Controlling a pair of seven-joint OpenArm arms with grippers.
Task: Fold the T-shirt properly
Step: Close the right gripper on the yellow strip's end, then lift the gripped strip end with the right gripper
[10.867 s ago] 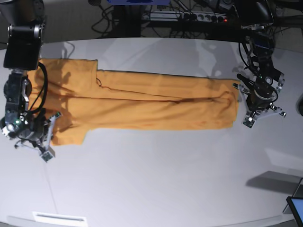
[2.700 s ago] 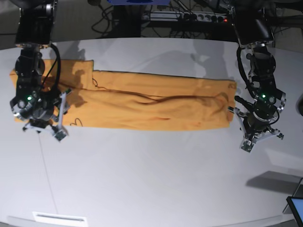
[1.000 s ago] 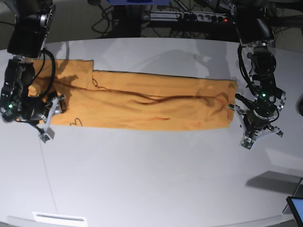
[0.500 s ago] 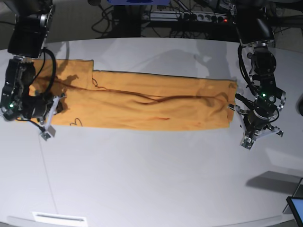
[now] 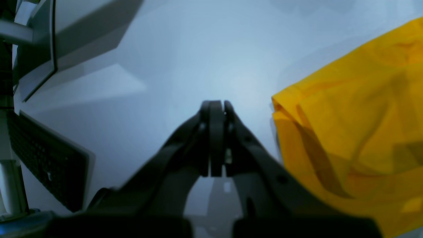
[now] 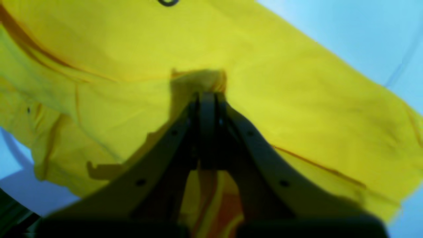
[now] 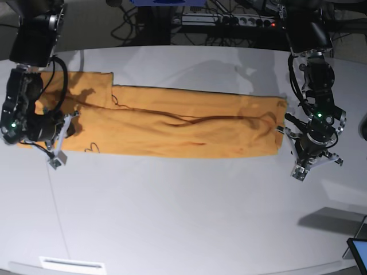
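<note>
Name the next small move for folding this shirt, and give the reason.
Probably move the right tool to the end of the T-shirt beneath it, to grasp it there. Its jaws are shut on nothing, above the T-shirt, which lies as a long flat band on the table. The left tool is shut on nothing, beside the hem.

The right arm [image 7: 28, 123] is covering the T-shirt [image 7: 183, 129]'s sleeve end — in the right wrist view the shirt is running off the frame, blurred.
</note>
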